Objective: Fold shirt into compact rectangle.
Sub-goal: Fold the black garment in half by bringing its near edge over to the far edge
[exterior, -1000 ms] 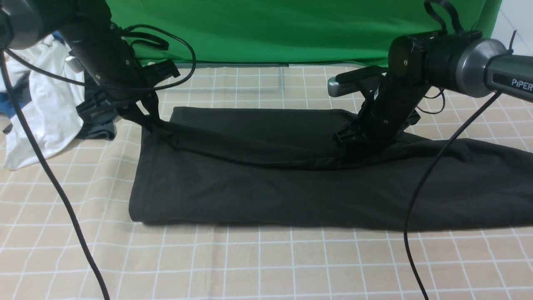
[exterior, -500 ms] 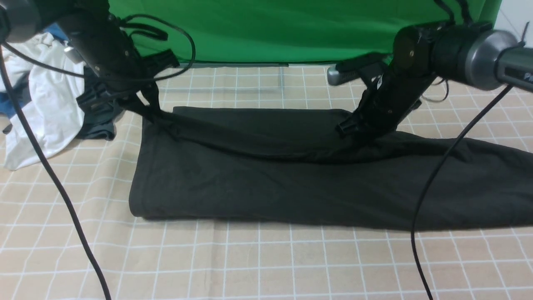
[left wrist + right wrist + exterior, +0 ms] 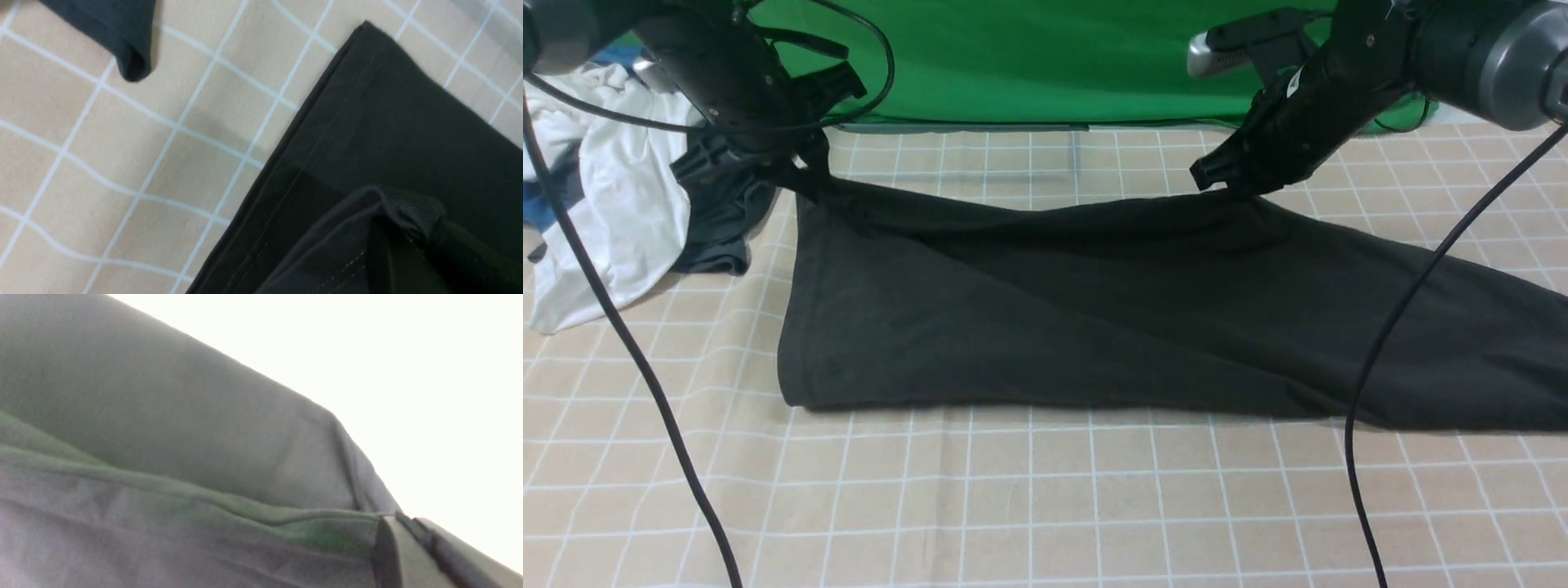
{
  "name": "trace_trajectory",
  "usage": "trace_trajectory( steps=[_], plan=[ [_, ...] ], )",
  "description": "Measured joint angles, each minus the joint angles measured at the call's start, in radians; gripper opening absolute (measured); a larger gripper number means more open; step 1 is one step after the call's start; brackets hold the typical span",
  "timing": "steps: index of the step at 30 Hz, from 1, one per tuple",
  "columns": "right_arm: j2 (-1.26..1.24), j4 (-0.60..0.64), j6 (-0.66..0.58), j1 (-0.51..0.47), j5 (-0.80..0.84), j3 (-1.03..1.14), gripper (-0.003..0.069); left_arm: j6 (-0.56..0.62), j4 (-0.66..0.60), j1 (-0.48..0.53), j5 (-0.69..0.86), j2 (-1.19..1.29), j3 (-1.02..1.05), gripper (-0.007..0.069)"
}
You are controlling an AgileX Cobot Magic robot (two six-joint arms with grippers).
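The black shirt [image 3: 1094, 327] lies folded lengthwise across the checked tablecloth, and no print shows. Its near edge rests on the cloth, while the edge of its upper layer hangs lifted between my two grippers. At the left end of that edge my left gripper [image 3: 805, 175] is shut on the shirt. In the left wrist view the shirt [image 3: 388, 122] shows a stitched hem, and ribbed fabric bunches at the left gripper [image 3: 408, 245]. On the right, my right gripper [image 3: 1227, 186] is shut on the lifted edge. The right wrist view shows the shirt [image 3: 184, 437] pinched in the right gripper [image 3: 402, 520].
A white garment [image 3: 613, 212] and a smaller dark garment [image 3: 719, 237] are heaped at the far left; a tip of the dark garment [image 3: 130, 61] shows in the left wrist view. A green backdrop [image 3: 1045, 65] closes the back. Black cables [image 3: 621, 343] hang from both arms.
The right gripper has closed on the edge of the shirt's upper layer. Both grippers have risen and pulled that edge up off the table, so the cloth hangs stretched between them.
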Motion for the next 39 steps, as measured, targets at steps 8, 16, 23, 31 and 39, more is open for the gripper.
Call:
trace_trajectory(
  steps=[8, 16, 23, 31, 39],
  plan=[
    [0.058, -0.003, 0.0, 0.0, -0.118, -0.003, 0.0041, -0.011, 0.003, 0.0, -0.077, 0.067, 0.0, 0.0031],
    [0.116, -0.004, 0.0, -0.002, -0.197, -0.003, 0.0041, -0.013, 0.006, 0.0, -0.141, 0.098, 0.0, 0.0037],
    [0.131, -0.005, 0.0, -0.003, -0.208, -0.003, 0.0041, -0.002, 0.064, 0.0, -0.169, 0.104, 0.0, 0.0174],
    [0.131, -0.006, 0.0, -0.003, -0.205, -0.003, 0.0041, 0.177, -0.01, -0.042, -0.023, 0.085, -0.028, 0.0197],
    [0.131, -0.007, 0.0, -0.003, -0.205, -0.003, 0.0041, 0.273, 0.027, -0.212, 0.008, 0.156, -0.027, 0.0015]
  ],
)
